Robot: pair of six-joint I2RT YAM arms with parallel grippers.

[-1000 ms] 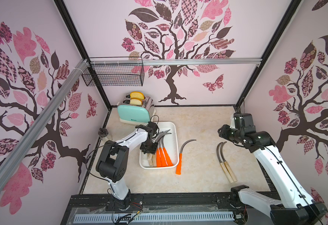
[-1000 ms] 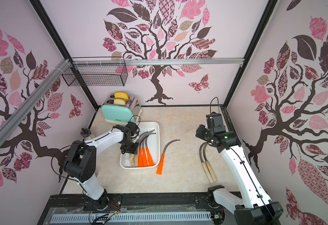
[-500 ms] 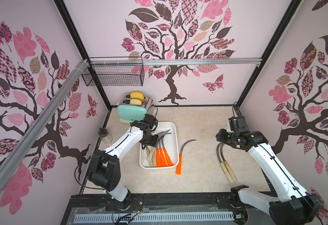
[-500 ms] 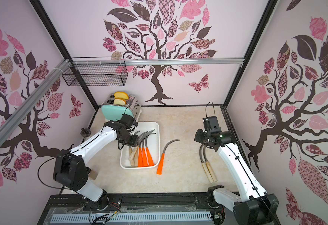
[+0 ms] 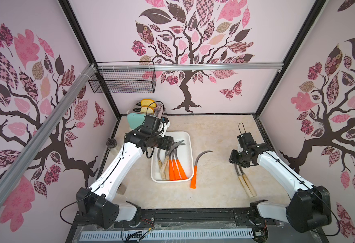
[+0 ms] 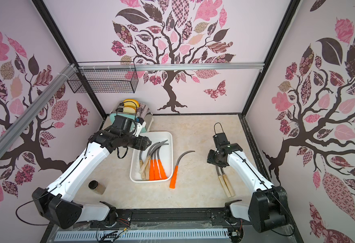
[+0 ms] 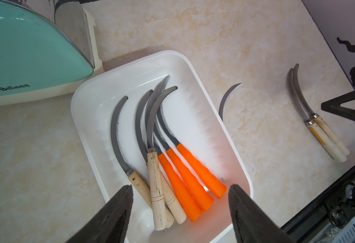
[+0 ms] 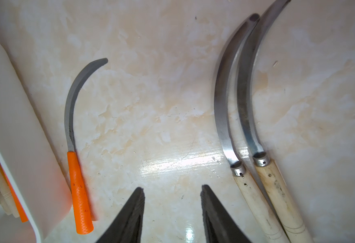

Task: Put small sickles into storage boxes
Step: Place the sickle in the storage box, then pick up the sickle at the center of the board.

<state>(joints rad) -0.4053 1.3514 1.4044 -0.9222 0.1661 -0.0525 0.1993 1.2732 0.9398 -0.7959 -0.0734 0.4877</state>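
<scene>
left gripper (image 7: 180, 187) spread wide, empty, over tray (image 7: 193, 126) of six sickles (image 7: 185, 174); right gripper (image 8: 172, 187) partly spread, empty, over table (image 8: 151, 105).

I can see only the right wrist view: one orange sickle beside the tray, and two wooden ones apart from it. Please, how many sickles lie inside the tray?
Observer: Six sickles lie in the white tray: three with orange handles, three with wooden.
Operator: Does the left gripper hold one?
Observer: No, the left gripper is open and empty, above the tray.
Operator: Is anything behind the tray?
Observer: A mint-green toaster, by the back wall.
</scene>
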